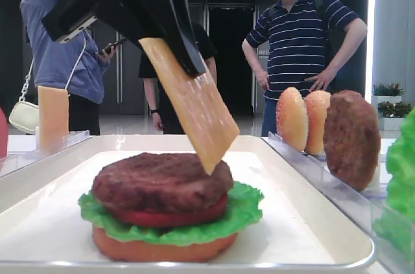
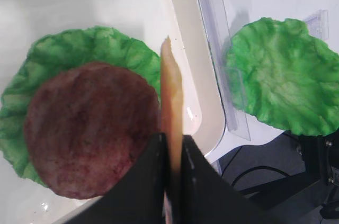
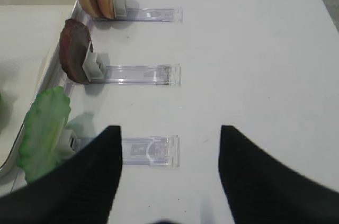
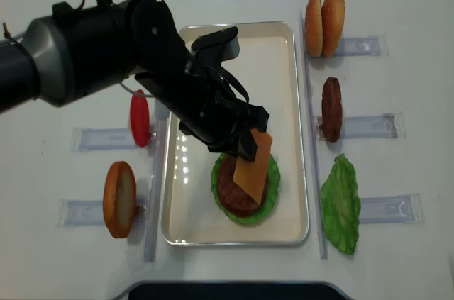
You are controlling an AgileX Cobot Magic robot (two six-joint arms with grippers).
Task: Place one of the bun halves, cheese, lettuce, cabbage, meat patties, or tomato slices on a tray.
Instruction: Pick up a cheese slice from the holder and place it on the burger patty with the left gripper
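Observation:
My left gripper [image 2: 172, 142] is shut on the cheese [image 2: 172, 91], a pale orange slice pinched at its upper end. The slice hangs tilted over the tray [image 4: 213, 229]. Its lower corner [image 1: 211, 167] comes down to the top of a meat patty [image 1: 155, 180]; whether they touch is unclear. That patty lies on lettuce [image 1: 249, 209], a tomato slice [image 1: 168, 217] and a bun half [image 1: 162, 248], stacked on the tray. My right gripper [image 3: 168, 144] is open over the table, above a clear holder [image 3: 151, 151], with nothing between its fingers.
Right of the tray, clear holders carry two bun halves [image 4: 324, 23], a patty [image 4: 331, 108] and a lettuce leaf [image 4: 340, 204]. To its left stand a tomato slice [image 4: 140, 117] and a bun half [image 4: 119, 199]. People [image 1: 298, 34] stand beyond the table.

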